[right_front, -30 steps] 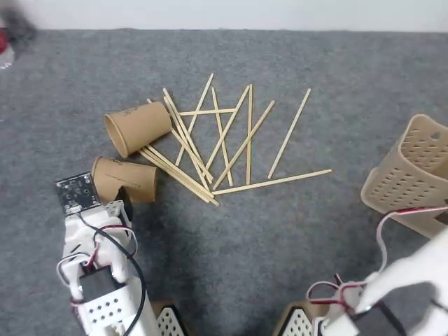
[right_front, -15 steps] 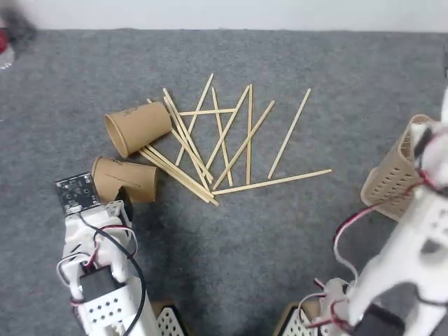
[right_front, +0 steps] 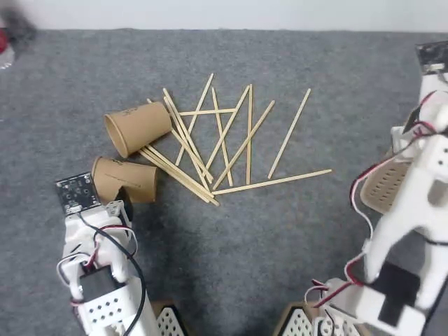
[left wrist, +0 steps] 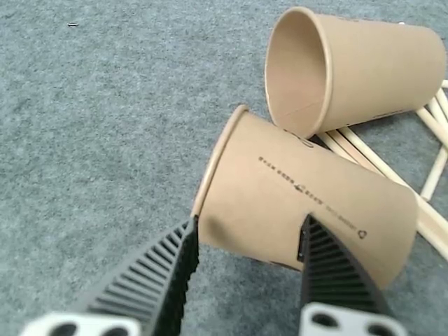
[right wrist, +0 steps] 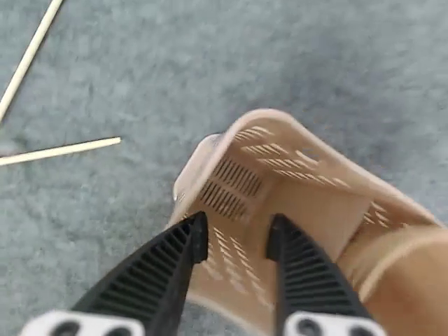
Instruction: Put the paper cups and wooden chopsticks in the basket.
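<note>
Paper cup (left wrist: 315,189): judged light, crushable; to be gripped gently across body. Left claw (left wrist: 248,224) parted, empty; right claw (right wrist: 238,218) parted, empty, above basket (right wrist: 315,199).

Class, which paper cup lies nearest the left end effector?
The lower cup in the high view, at the left end effector; the other cup lies beyond.
</note>
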